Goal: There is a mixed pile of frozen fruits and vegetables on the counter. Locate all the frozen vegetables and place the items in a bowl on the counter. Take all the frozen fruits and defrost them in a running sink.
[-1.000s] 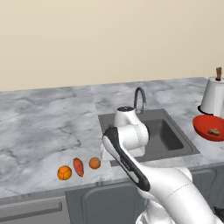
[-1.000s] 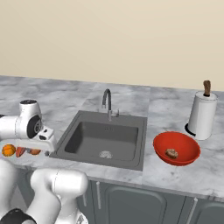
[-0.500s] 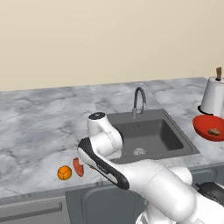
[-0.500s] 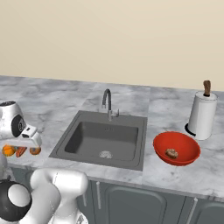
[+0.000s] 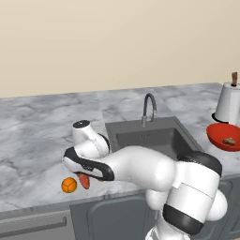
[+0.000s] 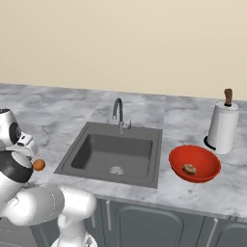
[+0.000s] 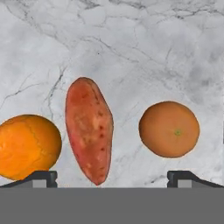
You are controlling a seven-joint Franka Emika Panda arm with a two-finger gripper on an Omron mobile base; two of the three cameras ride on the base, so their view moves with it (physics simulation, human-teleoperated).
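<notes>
In the hand view my gripper (image 7: 113, 178) hangs open over the mixed pile on the marble counter (image 7: 131, 48). The reddish oblong vegetable (image 7: 89, 129) lies between the two fingertips (image 7: 41, 177). An orange fruit with segment lines (image 7: 27, 146) sits to its left and a plain orange fruit (image 7: 169, 129) to its right. From the left base, the lined fruit (image 5: 69, 185) and the reddish piece (image 5: 84, 181) show under my bent arm, left of the sink (image 5: 150, 138). The red bowl (image 6: 208, 158) holds the brown-beige vegetable (image 6: 188, 169).
A curved grey faucet (image 6: 117, 110) stands behind the sink (image 6: 96, 147). A white paper-towel cylinder with a brown knob (image 6: 223, 126) stands behind the bowl. My white arm arches over the counter's front edge between the sink and the pile.
The arm has swung left from beside the sink and come down over the pile. The food, bowl and sink have not moved. The gripper stays open.
</notes>
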